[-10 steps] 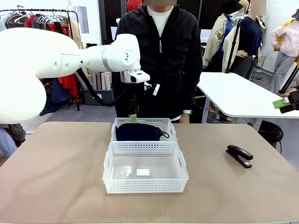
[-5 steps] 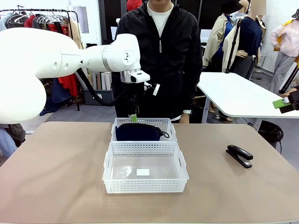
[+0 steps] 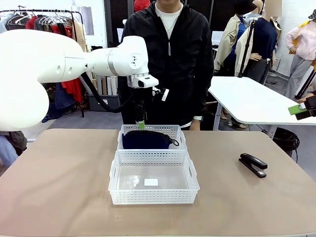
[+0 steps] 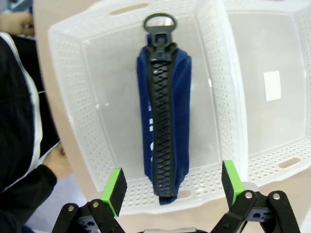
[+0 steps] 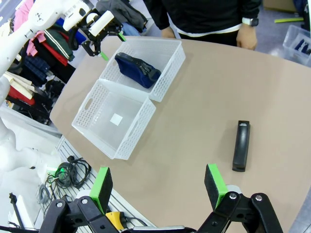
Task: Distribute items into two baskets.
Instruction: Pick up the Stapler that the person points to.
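One navy pouch (image 4: 181,111), black zip (image 4: 162,97) uppermost, in far lattice basket (image 3: 148,130)

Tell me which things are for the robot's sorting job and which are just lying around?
Job: soft navy zippered fabric pouch, far white plastic lattice basket, near matching basket, black desk stapler.
Lying about: white background table, rack of hanging clothes.
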`<state>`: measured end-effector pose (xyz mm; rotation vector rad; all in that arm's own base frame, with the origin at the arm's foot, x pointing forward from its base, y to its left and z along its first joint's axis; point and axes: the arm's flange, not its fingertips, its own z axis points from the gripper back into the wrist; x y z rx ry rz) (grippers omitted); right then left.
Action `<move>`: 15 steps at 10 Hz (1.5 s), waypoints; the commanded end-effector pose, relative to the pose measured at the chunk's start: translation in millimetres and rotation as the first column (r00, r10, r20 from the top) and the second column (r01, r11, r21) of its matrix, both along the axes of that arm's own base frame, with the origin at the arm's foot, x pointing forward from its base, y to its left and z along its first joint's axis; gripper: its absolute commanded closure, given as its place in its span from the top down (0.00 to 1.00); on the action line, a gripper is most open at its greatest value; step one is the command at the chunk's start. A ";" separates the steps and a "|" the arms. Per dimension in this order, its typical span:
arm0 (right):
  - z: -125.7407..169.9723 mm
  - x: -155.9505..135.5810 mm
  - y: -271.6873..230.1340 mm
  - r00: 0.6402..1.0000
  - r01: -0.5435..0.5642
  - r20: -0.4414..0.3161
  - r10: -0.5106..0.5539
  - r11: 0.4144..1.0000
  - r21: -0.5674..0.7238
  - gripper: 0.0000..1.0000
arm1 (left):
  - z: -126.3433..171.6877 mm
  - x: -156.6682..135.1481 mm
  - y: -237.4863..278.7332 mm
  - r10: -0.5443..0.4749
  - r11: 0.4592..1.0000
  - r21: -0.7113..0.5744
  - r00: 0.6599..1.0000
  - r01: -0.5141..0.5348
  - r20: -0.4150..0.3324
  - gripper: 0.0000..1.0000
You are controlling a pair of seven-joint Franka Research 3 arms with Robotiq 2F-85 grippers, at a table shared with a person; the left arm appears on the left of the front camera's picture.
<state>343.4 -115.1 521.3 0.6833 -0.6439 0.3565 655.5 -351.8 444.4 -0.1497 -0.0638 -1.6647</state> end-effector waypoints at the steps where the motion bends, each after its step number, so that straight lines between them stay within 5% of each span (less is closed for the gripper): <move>1: 0.2 0.9 -1.1 1.000 -0.010 0.015 0.010 1.000 -0.001 1.00 | 29.2 -13.2 48.7 0.166 0.982 -0.098 0.985 -0.162 0.042 1.00; 4: 0.2 0.9 -1.1 1.000 -0.010 0.015 0.010 1.000 -0.001 1.00 | 66.7 -37.4 131.0 0.398 0.908 -0.156 0.917 -0.388 0.039 1.00; 7: 0.2 0.9 -1.1 1.000 -0.010 0.015 0.010 1.000 -0.001 1.00 | 100.5 -65.5 223.6 0.604 0.756 -0.282 0.796 -0.591 -0.049 1.00; 12: 0.2 0.9 -1.1 1.000 -0.010 0.015 0.010 1.000 -0.001 1.00 | 95.5 -128.4 333.6 0.701 0.558 -0.367 0.659 -0.744 -0.271 1.00; 14: 0.2 0.9 -1.1 1.000 -0.010 0.015 0.010 1.000 -0.001 1.00 | 80.7 -158.5 351.4 0.697 0.520 -0.418 0.653 -0.745 -0.298 1.00; 15: 0.2 0.9 -1.1 1.000 -0.010 0.015 0.010 1.000 -0.001 1.00 | 77.2 -176.9 361.1 0.668 0.509 -0.473 0.677 -0.719 -0.310 1.00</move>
